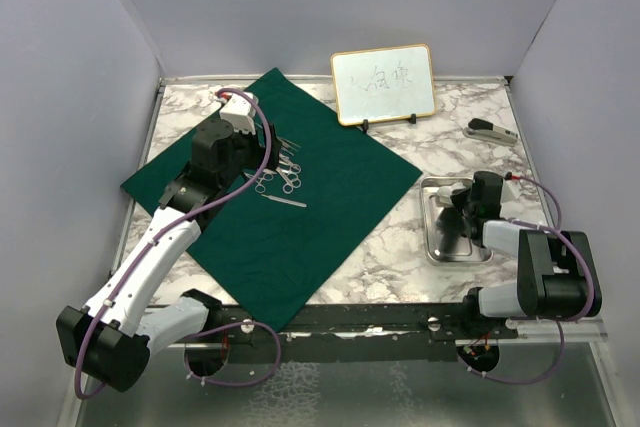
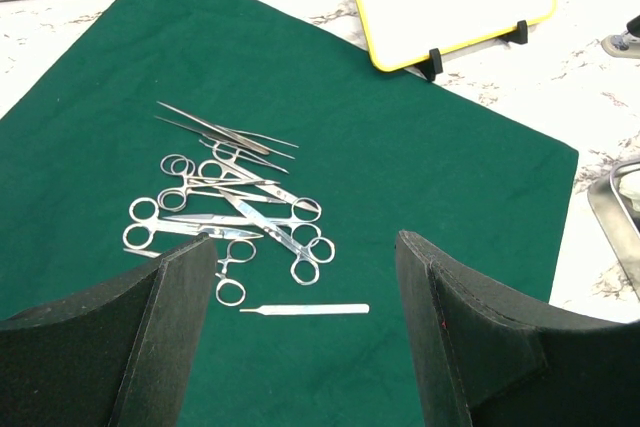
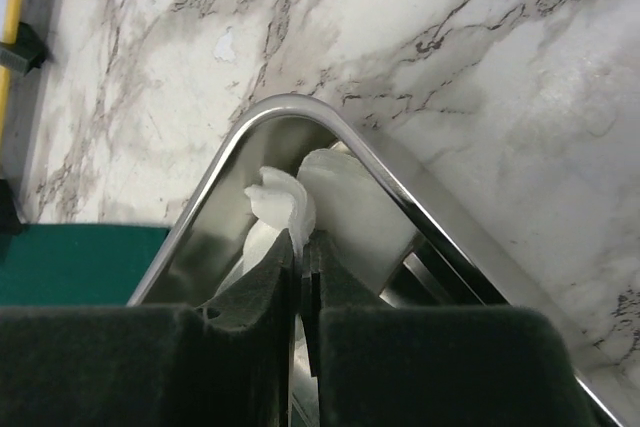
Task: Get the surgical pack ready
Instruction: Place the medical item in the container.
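Top view: writing on the whiteboard (image 1: 383,85) is showing too small to read. The left arm (image 1: 150,257) is reaching over the cloth (image 1: 300,237), and the right arm (image 1: 510,237) is dipping into the tray (image 1: 437,247) right of the cloth.
Left wrist: the left gripper (image 2: 305,242) is gaping wide and empty, with the instruments (image 2: 235,217) lying on the cloth just ahead of its fingers.
Right wrist: the right gripper (image 3: 305,247) is pinching gauze (image 3: 280,197), closed tight.

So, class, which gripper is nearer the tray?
Right. The right gripper is inside the tray, shut on gauze in its corner. The left gripper hangs open over the cloth by the instruments, well clear of the tray.
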`<action>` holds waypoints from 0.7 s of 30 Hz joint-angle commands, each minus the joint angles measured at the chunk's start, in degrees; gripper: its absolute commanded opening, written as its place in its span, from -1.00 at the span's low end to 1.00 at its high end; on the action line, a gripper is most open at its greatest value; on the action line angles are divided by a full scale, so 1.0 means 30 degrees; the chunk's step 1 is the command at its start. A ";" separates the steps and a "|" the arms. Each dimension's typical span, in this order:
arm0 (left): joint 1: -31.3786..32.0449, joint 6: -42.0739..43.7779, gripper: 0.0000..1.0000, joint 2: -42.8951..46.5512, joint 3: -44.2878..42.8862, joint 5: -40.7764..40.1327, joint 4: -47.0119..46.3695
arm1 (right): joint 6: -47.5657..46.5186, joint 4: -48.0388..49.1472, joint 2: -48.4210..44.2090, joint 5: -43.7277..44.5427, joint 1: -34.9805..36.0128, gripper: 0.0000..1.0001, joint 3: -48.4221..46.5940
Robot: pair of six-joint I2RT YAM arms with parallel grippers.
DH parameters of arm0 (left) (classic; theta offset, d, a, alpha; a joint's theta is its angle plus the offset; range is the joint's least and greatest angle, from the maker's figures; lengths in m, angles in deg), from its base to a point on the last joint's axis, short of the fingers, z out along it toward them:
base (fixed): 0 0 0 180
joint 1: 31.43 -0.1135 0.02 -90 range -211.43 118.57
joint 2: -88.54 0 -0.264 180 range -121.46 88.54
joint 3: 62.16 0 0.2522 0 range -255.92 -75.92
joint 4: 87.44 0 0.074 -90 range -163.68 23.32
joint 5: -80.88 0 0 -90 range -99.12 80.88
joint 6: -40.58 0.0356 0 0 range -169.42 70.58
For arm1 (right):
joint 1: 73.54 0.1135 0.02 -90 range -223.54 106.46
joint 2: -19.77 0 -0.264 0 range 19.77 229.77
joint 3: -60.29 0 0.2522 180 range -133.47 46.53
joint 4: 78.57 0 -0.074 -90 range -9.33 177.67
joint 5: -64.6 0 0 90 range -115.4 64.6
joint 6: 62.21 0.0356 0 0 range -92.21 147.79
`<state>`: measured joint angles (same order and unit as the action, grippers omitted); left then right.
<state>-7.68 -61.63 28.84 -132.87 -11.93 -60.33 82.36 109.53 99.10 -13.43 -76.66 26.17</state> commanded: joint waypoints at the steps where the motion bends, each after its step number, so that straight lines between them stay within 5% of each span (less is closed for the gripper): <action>1: 0.0111 0.0196 0.50 0.0184 0.0156 0.0488 -0.0522 | 0.0632 -0.1836 -0.0173 0.1281 -0.0134 -0.84 -0.0735; 10: 0.0111 0.0181 0.50 0.0091 0.0168 0.0549 -0.0543 | -0.0514 -0.3565 -0.1635 0.1386 -0.0134 -0.43 -0.1272; 14: 0.0111 0.0174 0.50 0.0038 0.0199 0.0555 -0.0540 | -0.0585 -0.4989 -0.2634 0.1358 -0.0134 -0.03 -0.1534; 21: 0.0111 0.0274 0.51 -0.0115 0.0219 0.0340 -0.0527 | -0.2076 -0.8547 -0.5896 0.1067 -0.0163 0.08 -0.2128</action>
<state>-7.68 -61.61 28.71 -132.67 -11.52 -60.36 80.87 92.62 88.04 -11.46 -76.68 22.04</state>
